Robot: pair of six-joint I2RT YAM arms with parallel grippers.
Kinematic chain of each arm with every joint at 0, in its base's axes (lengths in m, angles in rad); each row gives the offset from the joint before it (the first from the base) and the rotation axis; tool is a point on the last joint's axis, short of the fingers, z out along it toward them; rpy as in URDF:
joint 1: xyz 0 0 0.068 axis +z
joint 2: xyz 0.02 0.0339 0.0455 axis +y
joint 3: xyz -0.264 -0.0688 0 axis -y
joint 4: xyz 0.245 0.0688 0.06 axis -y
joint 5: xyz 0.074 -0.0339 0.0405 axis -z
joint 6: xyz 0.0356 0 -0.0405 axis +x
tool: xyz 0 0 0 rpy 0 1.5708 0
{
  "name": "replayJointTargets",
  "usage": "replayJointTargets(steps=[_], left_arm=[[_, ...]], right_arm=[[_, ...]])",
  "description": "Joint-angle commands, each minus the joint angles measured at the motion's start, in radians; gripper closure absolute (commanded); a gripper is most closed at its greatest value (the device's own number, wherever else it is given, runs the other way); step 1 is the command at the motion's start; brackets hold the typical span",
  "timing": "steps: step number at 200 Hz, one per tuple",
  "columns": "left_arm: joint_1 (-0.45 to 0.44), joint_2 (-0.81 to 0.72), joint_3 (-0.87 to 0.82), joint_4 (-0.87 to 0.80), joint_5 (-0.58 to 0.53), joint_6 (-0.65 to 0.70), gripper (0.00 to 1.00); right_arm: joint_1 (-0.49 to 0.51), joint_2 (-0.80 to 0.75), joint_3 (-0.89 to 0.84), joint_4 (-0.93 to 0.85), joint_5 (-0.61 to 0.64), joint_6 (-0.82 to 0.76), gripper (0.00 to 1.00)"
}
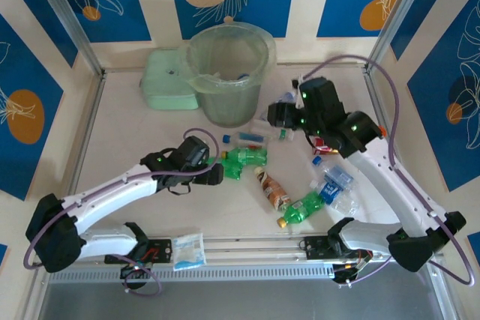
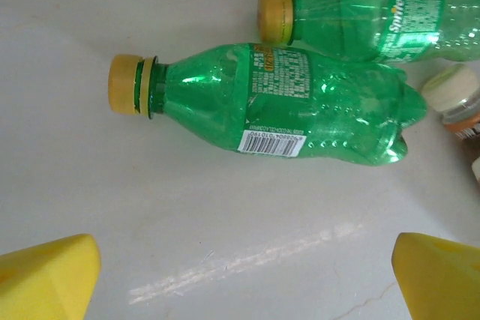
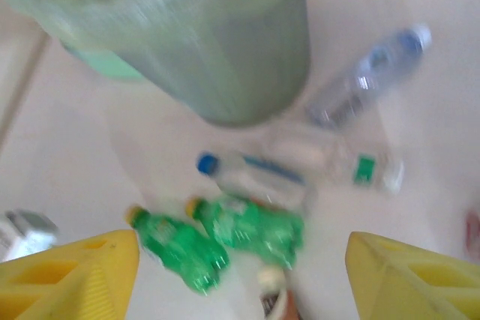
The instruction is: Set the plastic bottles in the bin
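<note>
Left tool point(image 2: 247, 267) – jaws wide, empty, poised beside green bottle point(image 2: 300, 103) lying mid-surface; second green bottle point(image 2: 375, 13) just beside it. Judgement: straddle body at label, keep clear of neighbour, go low before closing. Right tool point(image 3: 244, 267) – jaws apart, nothing held, near bin point(image 1: 225, 95) at far edge; wrist view blurred.

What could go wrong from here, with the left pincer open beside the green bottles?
1. The left pincer hangs open by the near green bottle, which lies almost against a second green bottle; a close might nudge both, or the round body may roll free.
2. The right pincer, open and empty, is close to the bin in a blurred view; a fast swing could knock it.
</note>
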State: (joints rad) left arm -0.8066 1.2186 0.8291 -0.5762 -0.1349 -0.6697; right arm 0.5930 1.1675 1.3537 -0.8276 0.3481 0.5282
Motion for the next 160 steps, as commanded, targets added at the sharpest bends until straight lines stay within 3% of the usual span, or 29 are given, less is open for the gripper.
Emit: replayJointTargets(steps=[1, 38, 69, 160], left_arm=[[-0.006, 0.052, 0.002, 0.035, -0.007, -0.095, 0.01], [-0.007, 0.132, 0.052, 0.018, -0.024, -0.197, 0.0], [-0.008, 0.108, 0.044, -0.016, -0.072, -0.245, 0.01], [-0.007, -0.066, 0.04, -0.102, -0.168, -0.186, 0.05]], right_arm=[[0.007, -0.041, -0.126, -0.076, 0.008, 0.084, 0.26], [0.017, -0.029, -0.261, -0.138, -0.087, 0.148, 0.24], [0.078, 0.059, -0.348, -0.176, -0.143, 0.163, 0.23], [0.19, 0.342, -0.445, -0.005, -0.21, 0.185, 0.23]])
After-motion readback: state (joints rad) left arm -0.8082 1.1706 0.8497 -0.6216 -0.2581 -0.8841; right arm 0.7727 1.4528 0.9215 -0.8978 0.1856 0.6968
